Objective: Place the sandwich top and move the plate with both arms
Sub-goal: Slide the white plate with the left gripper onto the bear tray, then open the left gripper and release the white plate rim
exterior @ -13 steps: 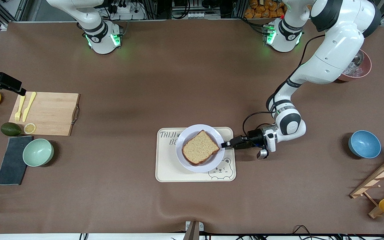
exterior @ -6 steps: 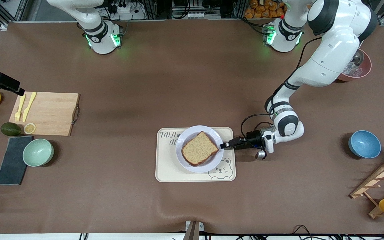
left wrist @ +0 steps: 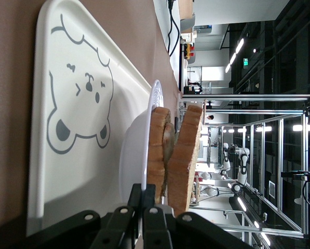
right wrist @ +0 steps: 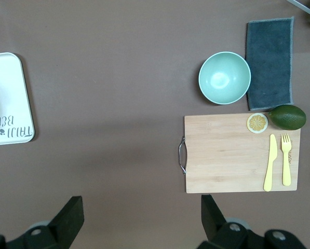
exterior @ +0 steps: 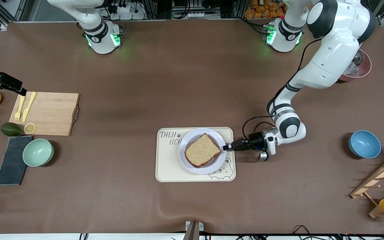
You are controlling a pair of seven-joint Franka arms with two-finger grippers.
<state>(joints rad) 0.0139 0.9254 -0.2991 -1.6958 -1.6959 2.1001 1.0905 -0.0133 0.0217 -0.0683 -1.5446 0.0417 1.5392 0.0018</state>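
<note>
Left claw is pinched tight on the plate rim, at the edge toward the left arm's end of the table. Sandwich top sits on the plate, capping the stack. Plate's on the cream bear tray, roughly mid-table on the brown mat. Right claw hangs spread wide and idle, over the table near the wooden board. Beside that board, a green bowl looks empty. Blue bowl, also empty, sits toward the left arm's end from the tray.
</note>
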